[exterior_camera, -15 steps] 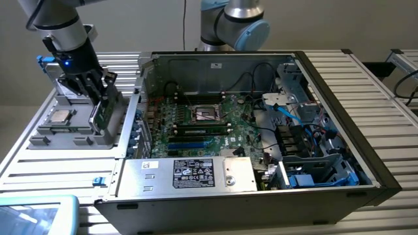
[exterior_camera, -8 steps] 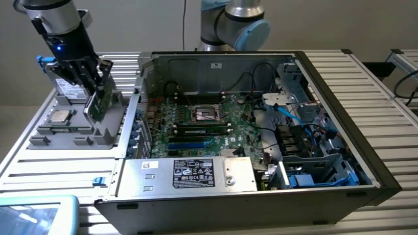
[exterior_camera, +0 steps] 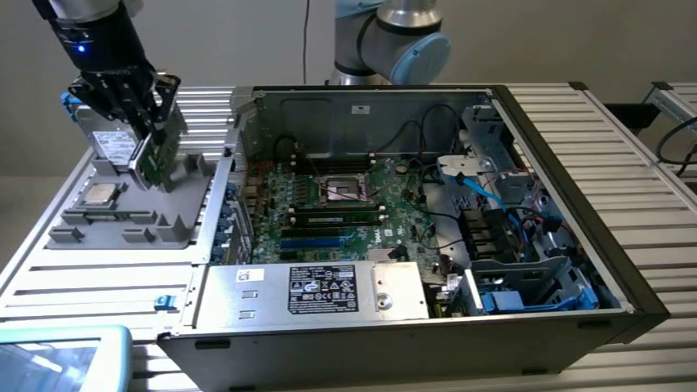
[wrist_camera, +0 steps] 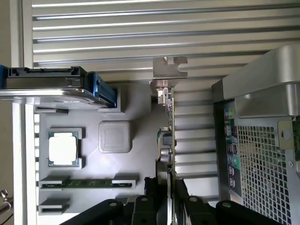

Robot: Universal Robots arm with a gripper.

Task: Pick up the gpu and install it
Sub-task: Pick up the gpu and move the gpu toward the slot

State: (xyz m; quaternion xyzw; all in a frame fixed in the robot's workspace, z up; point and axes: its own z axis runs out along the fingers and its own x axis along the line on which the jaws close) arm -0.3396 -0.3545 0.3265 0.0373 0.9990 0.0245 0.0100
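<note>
Here, at the exterior view's left, the gripper (exterior_camera: 139, 114) has its fingers (wrist_camera: 145, 206) clamped on the gpu (exterior_camera: 158, 151), held upright over the grey parts tray (exterior_camera: 109, 220) on the bench (exterior_camera: 65, 278). Best handled with a straight lift, card vertical, its silvery bracket (wrist_camera: 169, 68) clear of the open computer case (exterior_camera: 610, 245).

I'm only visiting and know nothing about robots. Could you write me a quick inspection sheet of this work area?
Surface: ribbed metal table carrying a gray tray and an open computer case.
Job's things: graphics card held upright over the tray, beside the case.
Clutter: processor chip, memory stick and drive in the tray.
Grippers: gripper shut on the graphics card.
Cables: blue cable and black cables inside the case.
Surroundings: plain wall; robot arm's base behind the case.
</note>
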